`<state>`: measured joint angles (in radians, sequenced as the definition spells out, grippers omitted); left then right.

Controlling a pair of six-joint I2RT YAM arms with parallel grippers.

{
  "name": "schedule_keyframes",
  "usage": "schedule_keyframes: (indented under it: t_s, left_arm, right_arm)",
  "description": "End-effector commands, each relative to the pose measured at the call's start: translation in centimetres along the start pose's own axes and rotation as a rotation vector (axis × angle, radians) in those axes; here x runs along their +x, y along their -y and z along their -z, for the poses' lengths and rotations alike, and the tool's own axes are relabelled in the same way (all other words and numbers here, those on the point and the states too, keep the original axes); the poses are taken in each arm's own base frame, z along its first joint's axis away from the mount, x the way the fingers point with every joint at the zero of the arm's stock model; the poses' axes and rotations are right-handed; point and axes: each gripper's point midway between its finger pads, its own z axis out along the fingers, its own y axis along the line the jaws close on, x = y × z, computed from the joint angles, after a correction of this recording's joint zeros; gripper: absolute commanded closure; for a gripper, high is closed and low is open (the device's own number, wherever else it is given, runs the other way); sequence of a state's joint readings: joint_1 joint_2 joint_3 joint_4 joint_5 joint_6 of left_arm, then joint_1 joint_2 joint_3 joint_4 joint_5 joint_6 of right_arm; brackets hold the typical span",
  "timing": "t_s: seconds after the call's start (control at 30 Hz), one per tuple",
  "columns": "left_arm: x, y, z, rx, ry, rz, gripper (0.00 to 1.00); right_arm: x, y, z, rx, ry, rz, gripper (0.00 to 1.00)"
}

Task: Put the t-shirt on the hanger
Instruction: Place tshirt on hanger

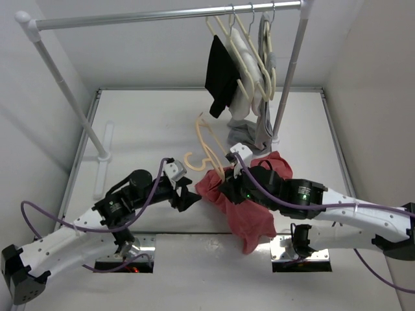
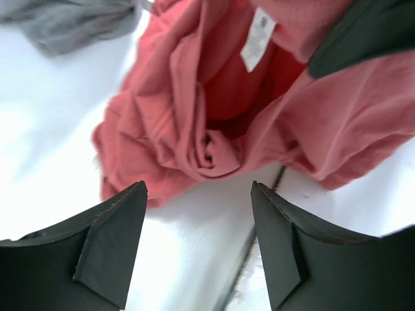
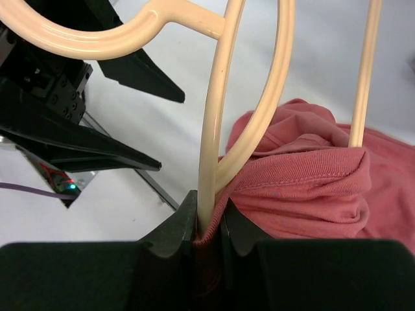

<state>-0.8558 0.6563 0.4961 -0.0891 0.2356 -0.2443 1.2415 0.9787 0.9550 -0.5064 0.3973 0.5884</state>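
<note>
Two items sit clamped in the right gripper (image 3: 209,210): hanger (image 3: 214,129) and t-shirt (image 3: 305,188). We judge the t-shirt may slip out; the left gripper (image 2: 198,194), lower frame, stands open.

The t-shirt (image 1: 249,220) was rendered in faded salmon red, its neck label (image 2: 257,37) in white, the hanger (image 3: 213,129) in peach-tan, the counter (image 1: 149,129) in white. A black garment (image 1: 220,74) and a grey garment (image 1: 262,126) were also seen.

t-shirt (image 1: 249,210) is held above table (image 1: 142,129); hanger (image 1: 207,155) sticks out behind it.
</note>
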Motion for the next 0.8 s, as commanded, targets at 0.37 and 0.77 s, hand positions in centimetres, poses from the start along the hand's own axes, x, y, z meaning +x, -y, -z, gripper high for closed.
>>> schedule_keyframes:
  t_s: [0.37,0.77]
  left_arm:
    - [-3.8,-6.9,3.8,-0.418,0.131,-0.036,0.17]
    - [1.0,-3.7,0.7,-0.207,-0.009,0.13,0.18]
  right_arm:
    - [-0.8,-1.5,0.7,-0.075,0.027,-0.04,1.0]
    - [-3.3,-5.1,1.7,-0.234,0.038,-0.05,1.0]
